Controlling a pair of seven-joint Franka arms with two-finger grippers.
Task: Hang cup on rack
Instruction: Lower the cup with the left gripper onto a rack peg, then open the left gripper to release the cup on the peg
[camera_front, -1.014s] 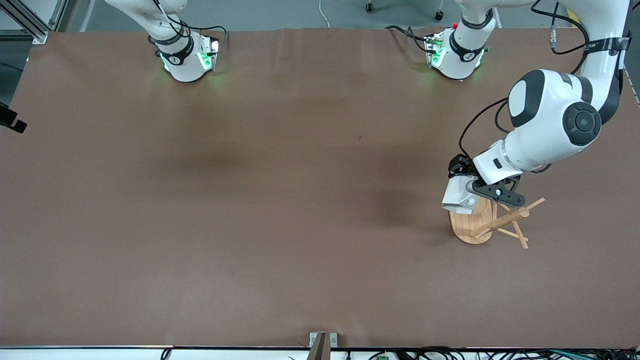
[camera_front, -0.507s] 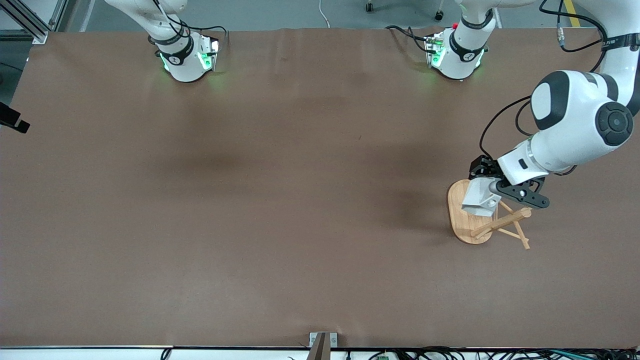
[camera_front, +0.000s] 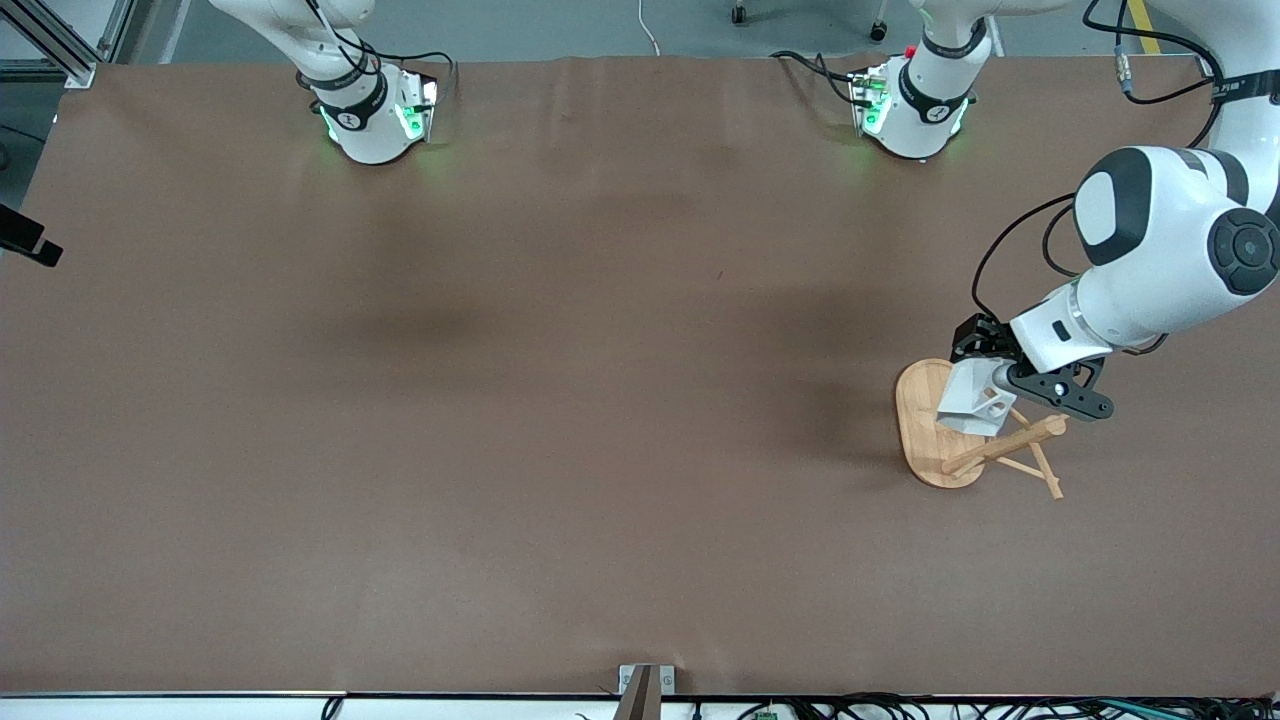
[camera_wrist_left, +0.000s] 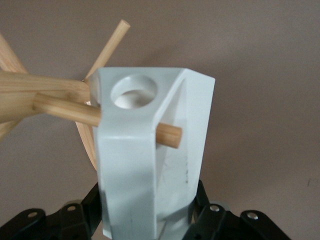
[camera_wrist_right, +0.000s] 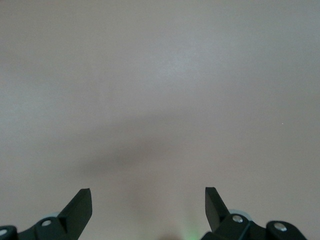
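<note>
1. Where the rack (camera_front: 940, 425) stands toward the left arm's end of the table (camera_front: 560, 380), the left gripper (camera_front: 1003, 378) hangs over it, pinching the cup (camera_front: 972, 398).
2. Cup: white, faceted, tilted, held above the rack's oval base, close against the central post.
3. Left wrist view: a peg (camera_wrist_left: 105, 116) passes through the opening of the cup's (camera_wrist_left: 150, 155) handle, its blunt end showing past the handle's edge. The round hole in the handle sits just above the peg, unfilled.
4. The left gripper's black fingers (camera_wrist_left: 215, 220) press on the cup's body from either side.
5. Rack (camera_wrist_left: 30, 92) in that view: post and further pegs fan out just beside the cup.
6. Right gripper (camera_wrist_right: 148, 200) waits well apart from the rack, fingers spread, nothing between them, only bare brown table (camera_wrist_right: 160, 100) below; only that arm's base and a black bit of its gripper show in the front view.
</note>
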